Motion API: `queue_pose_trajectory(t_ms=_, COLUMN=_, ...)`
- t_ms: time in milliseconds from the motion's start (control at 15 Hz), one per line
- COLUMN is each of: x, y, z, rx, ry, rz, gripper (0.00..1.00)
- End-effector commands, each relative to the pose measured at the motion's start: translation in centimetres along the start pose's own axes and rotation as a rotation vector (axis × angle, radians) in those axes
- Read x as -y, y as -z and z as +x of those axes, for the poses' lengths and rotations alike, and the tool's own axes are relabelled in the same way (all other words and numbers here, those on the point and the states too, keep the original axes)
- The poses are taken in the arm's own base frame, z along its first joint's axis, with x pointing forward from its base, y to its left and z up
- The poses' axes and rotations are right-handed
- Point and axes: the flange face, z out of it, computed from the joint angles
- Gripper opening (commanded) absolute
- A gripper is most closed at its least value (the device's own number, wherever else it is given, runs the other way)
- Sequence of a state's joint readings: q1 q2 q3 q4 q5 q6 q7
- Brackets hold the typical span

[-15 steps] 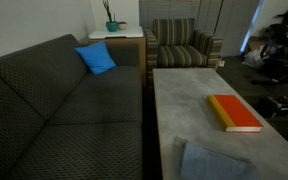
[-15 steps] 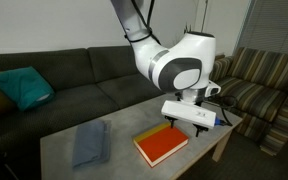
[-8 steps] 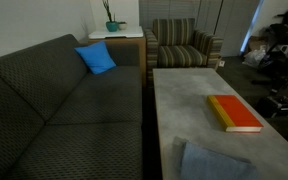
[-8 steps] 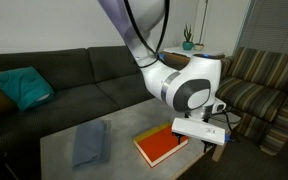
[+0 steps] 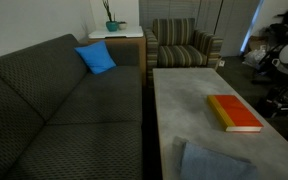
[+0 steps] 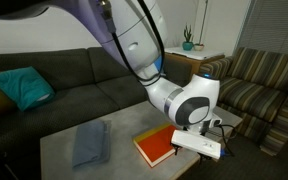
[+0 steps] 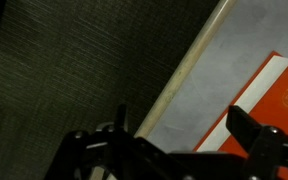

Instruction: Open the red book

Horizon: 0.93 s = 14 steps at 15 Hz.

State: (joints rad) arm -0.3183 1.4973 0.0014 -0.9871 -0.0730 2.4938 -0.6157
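Observation:
The red book lies flat and closed on the grey table, with a yellow strip along one long edge. In an exterior view the book sits near the table's long edge, and my gripper hangs low just beside its near edge. In the wrist view my gripper is open, its dark fingers spread wide over the table edge, with nothing between them. The book's corner shows at the right of that view.
A folded blue-grey cloth lies on the table beside the book. A dark sofa with a blue pillow runs along the table. A striped armchair stands at its far end. Dark carpet lies below the table edge.
The arm has swung down and toward the table's long edge, bringing the gripper low beside the book. The jaws stayed open and the book has not moved.

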Motion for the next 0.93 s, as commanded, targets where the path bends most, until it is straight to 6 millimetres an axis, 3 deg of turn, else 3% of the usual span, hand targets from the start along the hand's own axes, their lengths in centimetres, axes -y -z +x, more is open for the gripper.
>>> queue_pose_trajectory(t_ms=0, x=-0.1, y=-0.2, z=-0.4, rx=0.028, ry=-0.011, rz=0.028, gripper=1.0)
queue_pose_trajectory(t_ms=600, x=5.5, y=-3.8, z=-1.6, rx=0.151, ry=-0.042, rz=0.13, gripper=1.0)
queue_pose_trajectory(t_ms=867, x=7.1, y=-4.6, z=-1.9, rx=0.235, ry=-0.157, rz=0.124, gripper=1.0)
